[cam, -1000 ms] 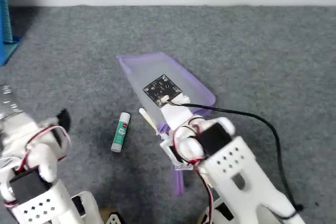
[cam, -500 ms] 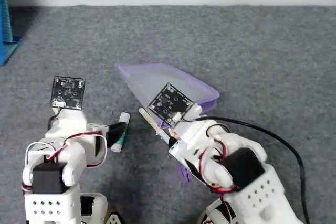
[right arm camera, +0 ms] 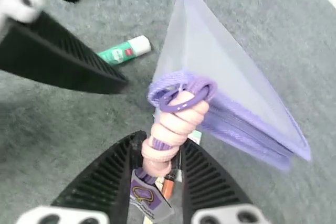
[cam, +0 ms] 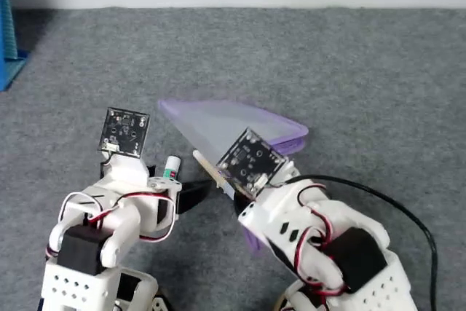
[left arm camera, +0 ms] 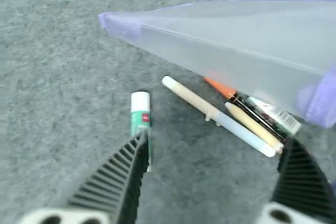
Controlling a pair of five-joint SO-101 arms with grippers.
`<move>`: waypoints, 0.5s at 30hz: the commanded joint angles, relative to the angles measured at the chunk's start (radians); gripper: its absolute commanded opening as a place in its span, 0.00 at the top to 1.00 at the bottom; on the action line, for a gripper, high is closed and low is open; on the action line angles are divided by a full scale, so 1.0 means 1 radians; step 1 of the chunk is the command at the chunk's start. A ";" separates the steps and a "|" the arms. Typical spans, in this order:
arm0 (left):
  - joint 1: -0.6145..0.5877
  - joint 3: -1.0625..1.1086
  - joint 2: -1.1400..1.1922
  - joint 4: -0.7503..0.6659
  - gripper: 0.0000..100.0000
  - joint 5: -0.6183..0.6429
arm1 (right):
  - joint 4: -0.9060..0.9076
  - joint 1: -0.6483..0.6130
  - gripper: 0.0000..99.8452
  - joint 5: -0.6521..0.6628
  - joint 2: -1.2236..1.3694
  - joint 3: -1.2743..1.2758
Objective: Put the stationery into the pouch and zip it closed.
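The left arm (cam: pixel 95 238) is seen at the lower left of the high view, angled toward the centre of the frame. The left gripper (left arm camera: pixel 210 156) is spread wide. The right arm (cam: pixel 328 245) is seen at the lower right, and the right gripper (right arm camera: pixel 160 148) is clamped on the zipper pull (right arm camera: pixel 168 124).

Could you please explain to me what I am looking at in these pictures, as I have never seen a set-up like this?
These are two small robot arms at a grey carpeted table. One picture looks down from a fixed camera; the other two come from cameras on each arm's wrist. On the table are a purple pouch, a green glue stick and several pens beside the pouch. The right gripper is clamped on the pouch's zip pull. The left gripper hangs open above the glue stick and pens, holding nothing.
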 commanded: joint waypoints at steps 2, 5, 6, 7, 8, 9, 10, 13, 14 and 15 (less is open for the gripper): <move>0.012 -0.068 -0.017 -0.052 0.62 0.028 | -0.007 -0.073 0.99 0.005 -0.024 -0.040; 0.012 -0.068 -0.017 -0.052 0.62 0.028 | -0.007 -0.077 0.99 0.003 -0.016 -0.038; 0.012 -0.068 -0.017 -0.052 0.62 0.028 | -0.005 -0.077 0.99 0.003 -0.016 -0.038; 0.012 -0.068 -0.017 -0.052 0.62 0.028 | -0.004 -0.077 0.99 0.003 -0.016 -0.038; 0.012 -0.068 -0.017 -0.054 0.62 0.028 | -0.001 -0.077 0.99 0.003 -0.016 -0.038; 0.014 -0.070 -0.017 -0.054 0.62 0.028 | -0.001 -0.079 0.99 0.003 -0.016 -0.038; 0.014 -0.073 -0.017 -0.054 0.62 0.028 | -0.005 -0.079 0.99 0.003 -0.016 -0.038; 0.014 -0.097 -0.017 -0.041 0.62 0.028 | -0.007 -0.074 0.99 0.003 -0.016 -0.038; 0.014 -0.108 -0.017 -0.031 0.62 0.028 | -0.007 -0.074 0.99 0.003 -0.016 -0.038; 0.014 -0.122 -0.017 -0.018 0.62 0.028 | -0.007 -0.074 0.99 0.003 -0.016 -0.038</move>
